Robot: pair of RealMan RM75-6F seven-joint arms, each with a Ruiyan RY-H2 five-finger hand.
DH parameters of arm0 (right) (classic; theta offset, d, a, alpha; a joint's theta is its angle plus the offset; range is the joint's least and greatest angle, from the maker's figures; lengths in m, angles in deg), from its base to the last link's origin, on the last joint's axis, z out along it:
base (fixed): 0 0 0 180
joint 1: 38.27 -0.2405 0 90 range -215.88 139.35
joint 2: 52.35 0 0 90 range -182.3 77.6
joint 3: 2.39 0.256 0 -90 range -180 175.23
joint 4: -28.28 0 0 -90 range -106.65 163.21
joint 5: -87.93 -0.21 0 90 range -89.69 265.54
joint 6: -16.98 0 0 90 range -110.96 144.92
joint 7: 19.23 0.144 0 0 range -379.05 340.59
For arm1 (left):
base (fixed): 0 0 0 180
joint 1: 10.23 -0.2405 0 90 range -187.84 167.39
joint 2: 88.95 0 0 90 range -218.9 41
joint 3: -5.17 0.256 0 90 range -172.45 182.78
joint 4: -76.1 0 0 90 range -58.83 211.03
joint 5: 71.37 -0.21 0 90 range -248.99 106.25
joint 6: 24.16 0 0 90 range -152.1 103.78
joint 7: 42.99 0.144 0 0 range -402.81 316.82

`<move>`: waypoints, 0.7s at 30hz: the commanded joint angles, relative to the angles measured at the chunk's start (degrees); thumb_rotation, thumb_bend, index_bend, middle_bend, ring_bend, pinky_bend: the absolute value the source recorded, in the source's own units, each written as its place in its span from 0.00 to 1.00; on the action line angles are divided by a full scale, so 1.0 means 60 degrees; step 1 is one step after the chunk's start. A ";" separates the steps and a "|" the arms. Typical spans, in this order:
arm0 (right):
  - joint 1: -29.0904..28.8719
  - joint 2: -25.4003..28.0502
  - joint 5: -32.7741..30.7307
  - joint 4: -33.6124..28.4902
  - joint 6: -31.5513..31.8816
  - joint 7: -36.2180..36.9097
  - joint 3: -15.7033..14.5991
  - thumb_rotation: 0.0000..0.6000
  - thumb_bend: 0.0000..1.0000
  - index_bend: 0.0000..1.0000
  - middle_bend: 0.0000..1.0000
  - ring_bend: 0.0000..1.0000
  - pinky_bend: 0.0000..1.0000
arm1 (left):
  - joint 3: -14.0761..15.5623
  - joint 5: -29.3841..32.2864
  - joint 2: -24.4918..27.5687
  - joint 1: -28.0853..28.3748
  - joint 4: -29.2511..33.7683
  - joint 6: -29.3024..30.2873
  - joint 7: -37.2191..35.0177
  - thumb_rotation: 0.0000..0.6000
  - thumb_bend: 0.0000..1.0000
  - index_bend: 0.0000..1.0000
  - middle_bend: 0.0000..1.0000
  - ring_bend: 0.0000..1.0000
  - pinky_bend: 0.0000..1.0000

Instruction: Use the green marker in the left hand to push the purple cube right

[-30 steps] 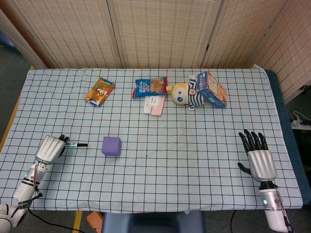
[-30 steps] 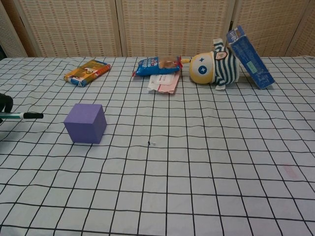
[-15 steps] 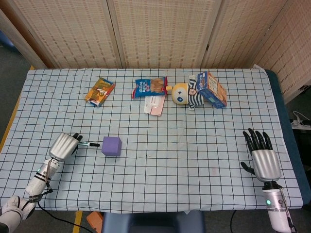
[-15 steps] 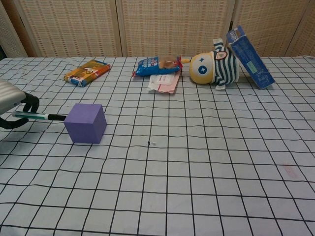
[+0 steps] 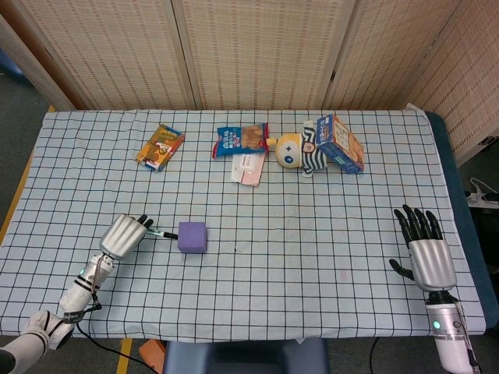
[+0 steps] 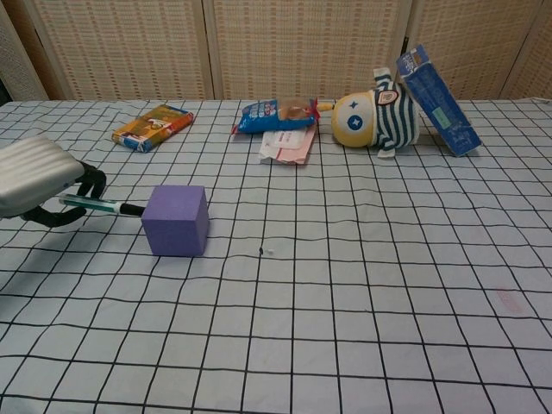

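Your left hand (image 5: 126, 233) pinches the marker (image 6: 102, 205), tip touching the cube (image 6: 176, 220) (cube lies rightward); right hand (image 5: 425, 253) spread, idle.

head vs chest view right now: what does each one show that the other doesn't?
Only the head view shows the right hand, open and flat near the table's right edge, the left forearm, and the whole table outline.

Only the chest view shows the marker's tip meeting the purple cube's left face from the side.

Both show the left hand holding the green marker against the cube, plus the snack packets, the striped plush toy and the blue box along the far side.
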 commanded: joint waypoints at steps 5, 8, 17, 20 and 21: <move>0.0056 0.0177 0.0119 -0.0135 0.0053 0.0218 -0.0057 1.00 0.05 0.00 0.00 0.00 0.00 | -0.0163 0.0084 0.0137 0.0317 0.0896 -0.0290 0.0861 1.00 0.59 0.79 0.77 0.82 0.96; 0.0102 0.0286 0.0177 -0.0208 0.0116 0.0334 -0.0077 1.00 0.05 0.00 0.00 0.00 0.00 | -0.0272 0.0157 0.0175 0.0420 0.1221 -0.0359 0.1138 1.00 0.59 0.79 0.77 0.82 0.96; 0.0260 0.0586 0.0373 -0.0389 0.0412 0.0747 -0.0083 1.00 0.05 0.00 0.00 0.00 0.00 | -0.0441 0.0303 0.0156 0.0684 0.2080 -0.0678 0.2035 1.00 0.59 0.79 0.78 0.82 0.96; 0.0280 0.0651 0.0437 -0.0407 0.0429 0.0857 -0.0108 1.00 0.05 0.00 0.00 0.00 0.00 | -0.0495 0.0381 0.0108 0.0785 0.2221 -0.0864 0.2323 1.00 0.59 0.79 0.78 0.82 0.96; 0.0283 0.0667 0.0450 -0.0413 0.0422 0.0878 -0.0116 1.00 0.05 0.00 0.00 0.00 0.00 | -0.0511 0.0400 0.0085 0.0821 0.2258 -0.0922 0.2396 1.00 0.59 0.79 0.78 0.82 0.96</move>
